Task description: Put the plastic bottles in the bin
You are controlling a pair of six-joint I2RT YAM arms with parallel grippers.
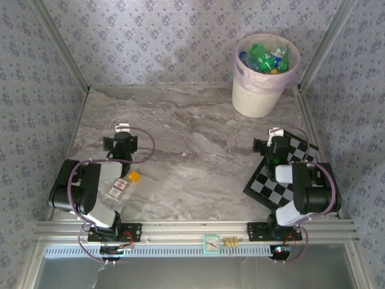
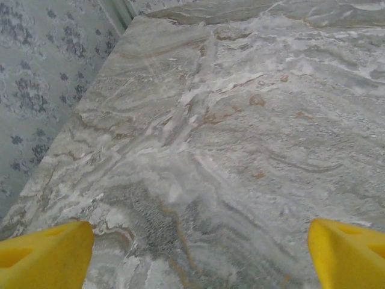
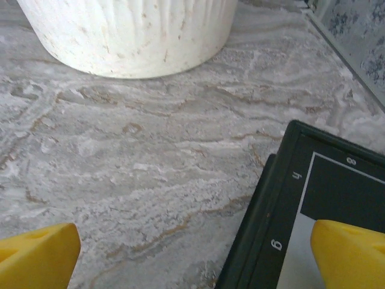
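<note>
The chessboard (image 3: 325, 192) border shows 8 on one edge; h, g on another.

Left arm (image 1: 90, 189) and right arm (image 1: 307, 192) reached out over the table, left gripper (image 2: 201, 256) and right gripper (image 3: 195, 256) both gaping wide.

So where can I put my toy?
The table is bare in the middle, from the packet to the checkerboard and up to the bin, and at the far left corner. It's crowded around the packet and orange piece.
</note>
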